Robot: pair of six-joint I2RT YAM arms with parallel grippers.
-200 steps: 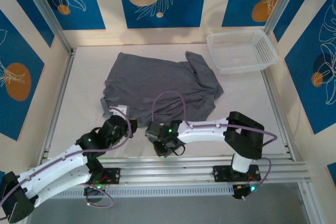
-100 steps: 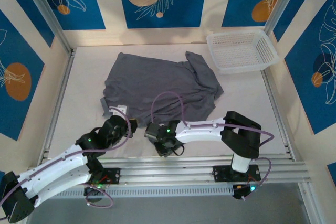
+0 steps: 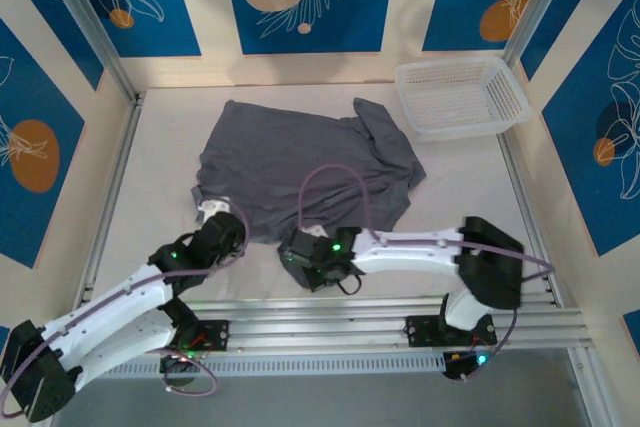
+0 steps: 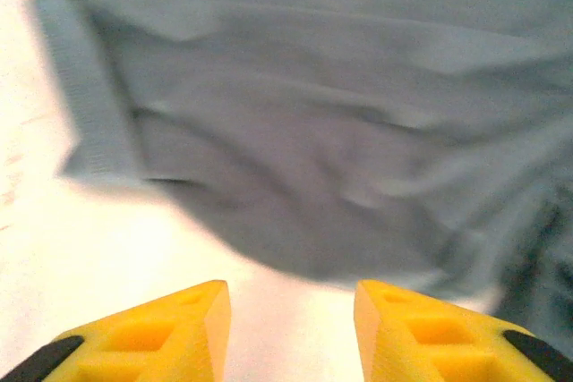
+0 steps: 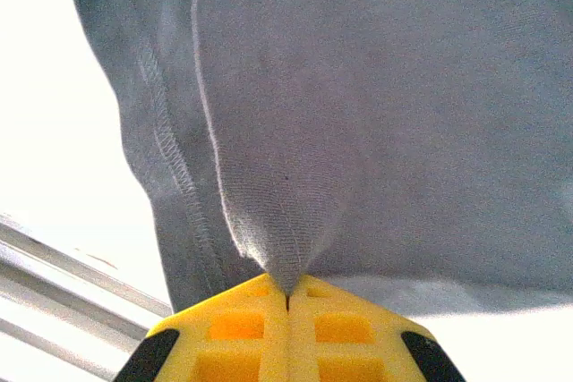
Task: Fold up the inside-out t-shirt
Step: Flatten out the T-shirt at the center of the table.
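Right wrist view: the right gripper [image 5: 287,291] pinches the inside-out t-shirt [image 5: 376,96] tight at its near edge! Shirt's spread on the table [image 3: 160,147]; the left gripper [image 4: 292,297] hovers part-open, empty.

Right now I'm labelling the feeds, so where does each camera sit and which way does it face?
Top external: above and behind the arms, looking down on the grey t-shirt and white basket; both arms show.
Left wrist: on the left arm, facing the shirt's edge; left gripper open, short of the cloth.
Right wrist: on the right arm, low over the cloth; right gripper shut on a pinch.
All share the t-shirt.
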